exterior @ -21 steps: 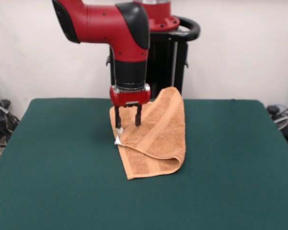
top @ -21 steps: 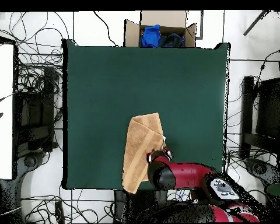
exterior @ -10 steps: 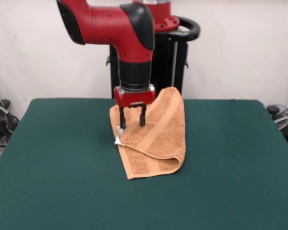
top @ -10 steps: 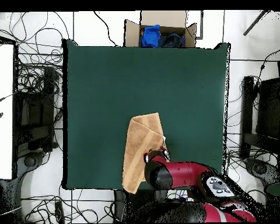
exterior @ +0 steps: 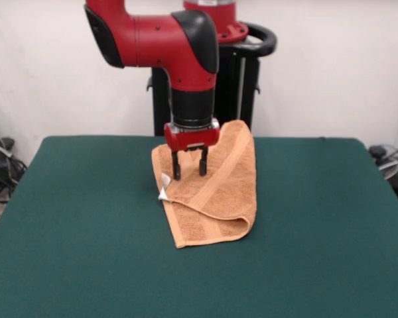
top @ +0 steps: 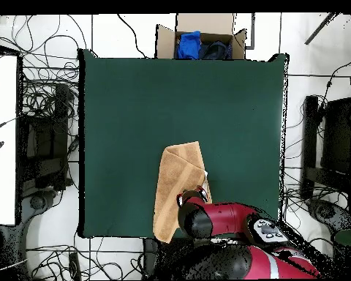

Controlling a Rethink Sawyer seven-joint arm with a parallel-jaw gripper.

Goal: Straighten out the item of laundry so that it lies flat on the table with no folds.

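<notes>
Looking at the front view, I had the gripper (exterior: 190, 169) spread open and empty just above the folded orange towel (exterior: 212, 192), mid-frame on the green table (exterior: 73, 218). My worry: pinching both layers would've dragged the fold along.

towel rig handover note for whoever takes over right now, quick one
Gripper: open, fingers pointing down over the towel's upper layer, holding nothing.
Towel: folded over itself on the table, its far end hanging off the edge by the robot; white tag at its side.
Done: nothing flattened yet.
Left: grasp the top layer, unfold it, spread it flat on the table.
</notes>
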